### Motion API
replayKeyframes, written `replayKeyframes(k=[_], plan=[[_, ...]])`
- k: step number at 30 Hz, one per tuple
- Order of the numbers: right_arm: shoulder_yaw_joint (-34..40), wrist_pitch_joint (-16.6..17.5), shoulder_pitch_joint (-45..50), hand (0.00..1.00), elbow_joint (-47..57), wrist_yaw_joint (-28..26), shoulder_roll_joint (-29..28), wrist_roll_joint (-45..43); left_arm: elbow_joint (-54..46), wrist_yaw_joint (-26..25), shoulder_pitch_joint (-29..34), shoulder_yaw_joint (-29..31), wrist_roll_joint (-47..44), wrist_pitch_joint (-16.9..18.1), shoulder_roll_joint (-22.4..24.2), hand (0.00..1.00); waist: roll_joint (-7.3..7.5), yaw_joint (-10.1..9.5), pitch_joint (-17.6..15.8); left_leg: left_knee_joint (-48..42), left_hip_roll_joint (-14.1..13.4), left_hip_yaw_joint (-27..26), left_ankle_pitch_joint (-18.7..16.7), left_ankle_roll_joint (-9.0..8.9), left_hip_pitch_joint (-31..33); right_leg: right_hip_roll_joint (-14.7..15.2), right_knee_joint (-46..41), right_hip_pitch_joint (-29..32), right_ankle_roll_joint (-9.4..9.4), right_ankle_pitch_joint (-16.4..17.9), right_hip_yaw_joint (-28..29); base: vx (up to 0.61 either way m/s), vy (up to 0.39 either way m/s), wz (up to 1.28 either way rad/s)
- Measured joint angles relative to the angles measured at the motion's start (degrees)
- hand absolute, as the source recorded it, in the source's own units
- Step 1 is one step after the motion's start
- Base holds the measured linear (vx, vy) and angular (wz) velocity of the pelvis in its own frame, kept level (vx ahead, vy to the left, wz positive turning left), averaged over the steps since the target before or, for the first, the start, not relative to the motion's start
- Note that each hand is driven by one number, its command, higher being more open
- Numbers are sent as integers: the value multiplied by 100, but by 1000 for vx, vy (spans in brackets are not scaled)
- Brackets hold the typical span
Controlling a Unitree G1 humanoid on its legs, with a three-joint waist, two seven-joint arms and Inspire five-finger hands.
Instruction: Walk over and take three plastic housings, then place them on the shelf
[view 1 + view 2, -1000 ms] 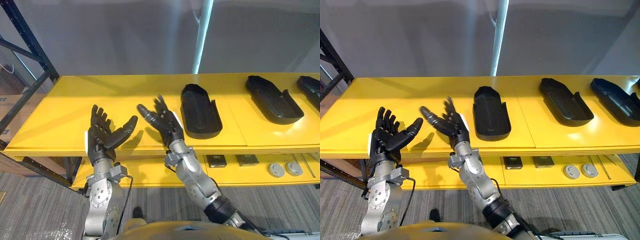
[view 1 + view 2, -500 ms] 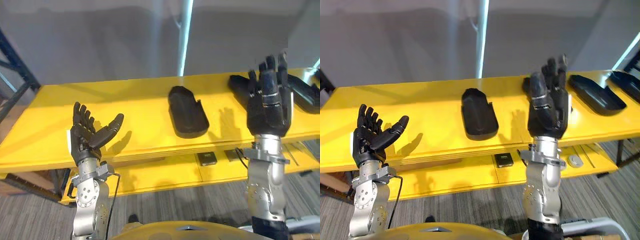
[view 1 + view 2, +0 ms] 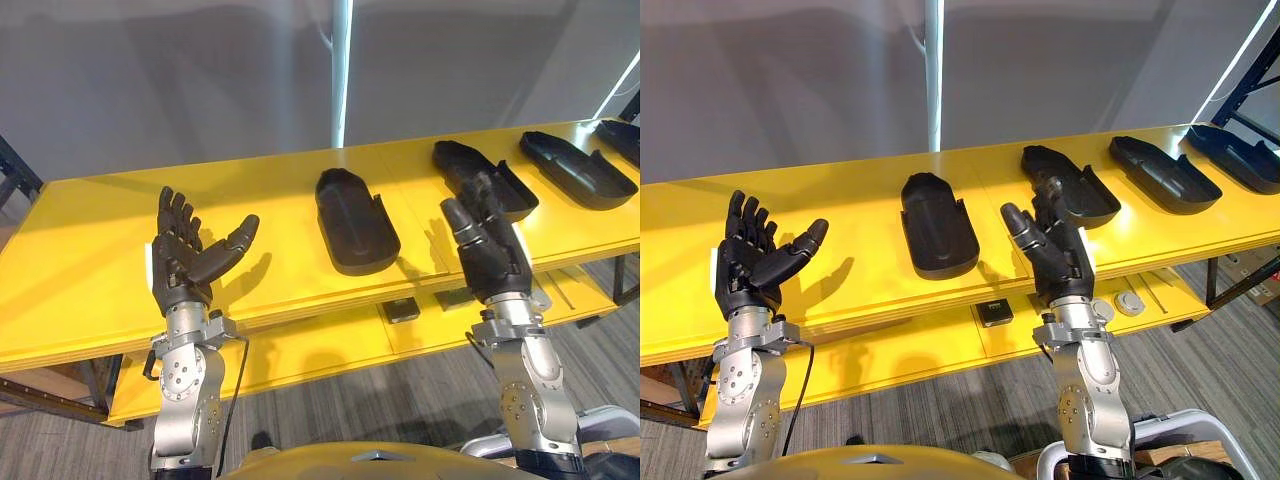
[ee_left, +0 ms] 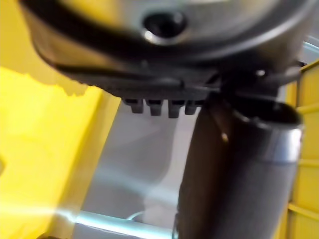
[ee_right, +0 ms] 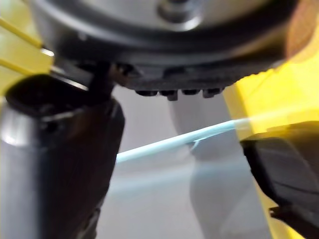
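No housing is in either hand. The left hand (image 3: 185, 262) is raised over the table's (image 3: 90, 290) front edge toward its left end, fingers spread, thumb out, palm bare. The right hand (image 3: 490, 255) is up near the front edge further right, fingers loosely straight and empty (it looks clear of the surface).

Black plastic housings lie open side up in a row along the table: the first housing (image 3: 355, 222) mid-table, the second housing (image 3: 485, 175) just beyond the right hand, the third housing (image 3: 577, 168) and the fourth housing (image 3: 625, 135) toward the right end.

I judge the walk-up about done. All three pickups and the shelf placing remain.
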State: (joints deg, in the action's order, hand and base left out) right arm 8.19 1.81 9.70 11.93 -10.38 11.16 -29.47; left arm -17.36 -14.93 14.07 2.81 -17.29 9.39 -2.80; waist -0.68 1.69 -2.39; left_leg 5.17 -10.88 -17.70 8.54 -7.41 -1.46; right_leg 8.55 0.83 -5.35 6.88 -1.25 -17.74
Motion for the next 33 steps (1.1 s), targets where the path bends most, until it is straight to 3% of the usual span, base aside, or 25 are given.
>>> replayKeyframes(k=[12,18,33], plan=[[-148,-186,-189,100,-1186,-144,29,-2,7,10,4,-3,9,-76,-41,100,7,-4,-107,0,27,114,47,42,60,22,-35,3,0,0,-85,1,-3,4],[-336,-196,-231,100,-1297,-545,36,-3,112,66,-6,-13,23,-73,-45,100,11,3,-114,1,27,164,54,42,54,24,-82,-1,-11,15,-107,0,0,0],[-869,-188,-323,100,-1400,-953,38,2,325,68,-4,-132,217,-81,-50,100,41,4,-129,1,28,217,71,55,79,23,-86,-11,-45,49,-172,3,-1,0]])
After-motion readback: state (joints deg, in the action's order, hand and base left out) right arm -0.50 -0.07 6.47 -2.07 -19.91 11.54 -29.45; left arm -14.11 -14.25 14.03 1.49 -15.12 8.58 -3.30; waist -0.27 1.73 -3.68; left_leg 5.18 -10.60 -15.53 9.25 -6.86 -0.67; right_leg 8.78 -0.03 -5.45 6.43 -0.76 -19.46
